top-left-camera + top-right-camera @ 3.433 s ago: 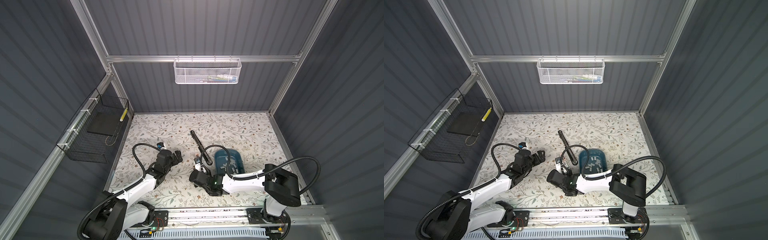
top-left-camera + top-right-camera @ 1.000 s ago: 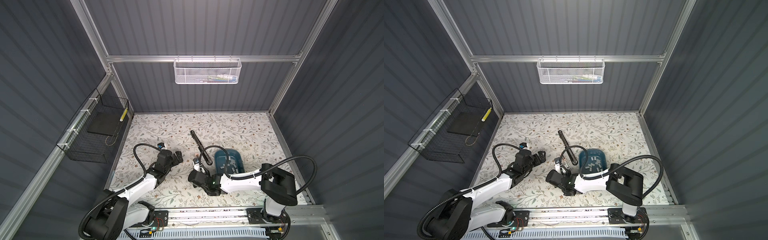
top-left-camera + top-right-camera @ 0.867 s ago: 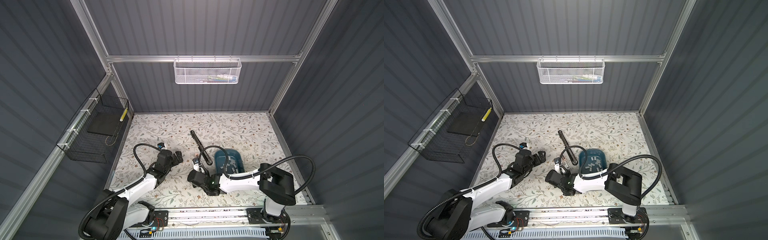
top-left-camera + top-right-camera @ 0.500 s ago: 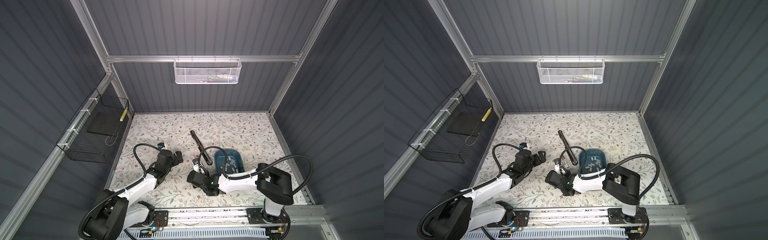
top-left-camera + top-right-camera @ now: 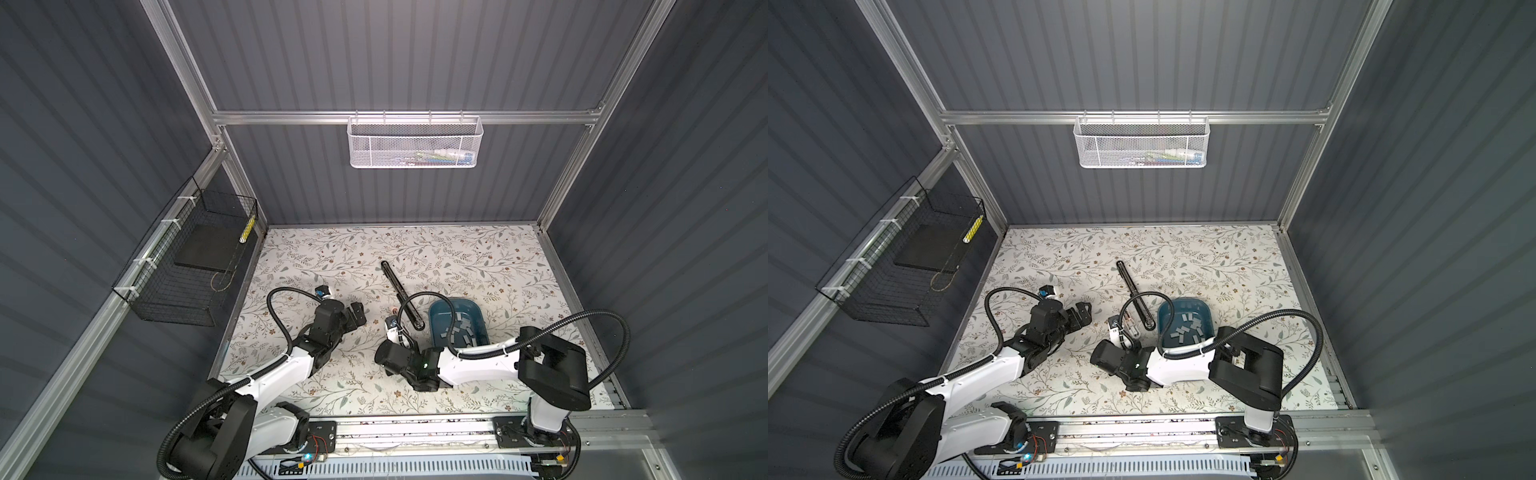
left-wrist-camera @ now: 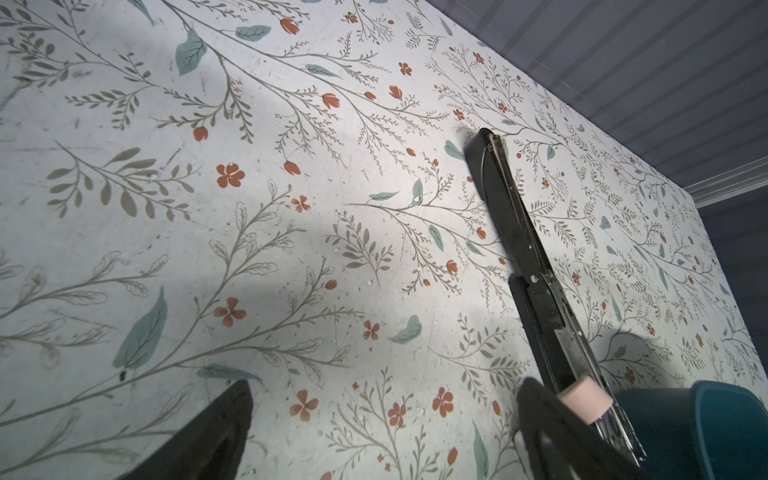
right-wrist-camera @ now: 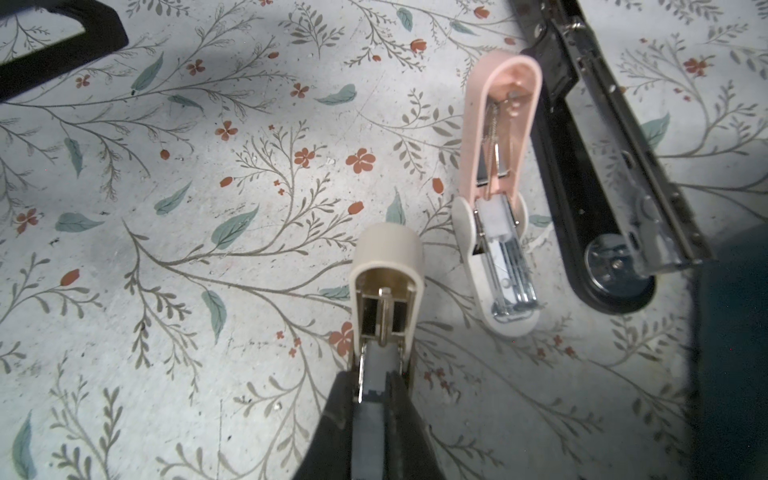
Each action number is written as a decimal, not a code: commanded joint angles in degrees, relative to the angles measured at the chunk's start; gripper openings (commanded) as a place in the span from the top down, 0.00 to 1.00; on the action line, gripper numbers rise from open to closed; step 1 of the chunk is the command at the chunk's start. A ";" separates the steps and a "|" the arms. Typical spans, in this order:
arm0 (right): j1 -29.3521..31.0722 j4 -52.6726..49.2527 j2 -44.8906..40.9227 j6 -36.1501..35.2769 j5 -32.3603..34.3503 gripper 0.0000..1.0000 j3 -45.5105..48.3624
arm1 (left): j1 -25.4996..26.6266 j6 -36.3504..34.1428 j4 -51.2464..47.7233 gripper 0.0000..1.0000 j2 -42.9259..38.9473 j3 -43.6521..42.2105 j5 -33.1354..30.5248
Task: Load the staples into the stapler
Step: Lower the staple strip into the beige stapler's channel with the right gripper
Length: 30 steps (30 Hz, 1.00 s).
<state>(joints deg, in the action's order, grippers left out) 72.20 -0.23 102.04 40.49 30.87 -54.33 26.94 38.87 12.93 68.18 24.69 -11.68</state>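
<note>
The right gripper is clamped on a grey staple strip, aimed into the opened beige stapler channel — seemingly to slide it home. Spare staples lie in the blue tub just right. The left gripper rests spread wide, left — clear of the work.

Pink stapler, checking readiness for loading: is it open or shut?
Open. In the right wrist view the pink stapler has its lid swung fully back, baring its metal staple channel.
</note>
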 commanded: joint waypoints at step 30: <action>0.15 -1.42 1.67 0.76 1.76 0.98 0.54 | -0.04 0.78 0.69 0.00 0.87 1.04 0.91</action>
<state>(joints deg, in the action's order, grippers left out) 72.20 -0.51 102.80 40.56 31.35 -54.33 26.94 39.11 12.93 68.84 24.69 -11.27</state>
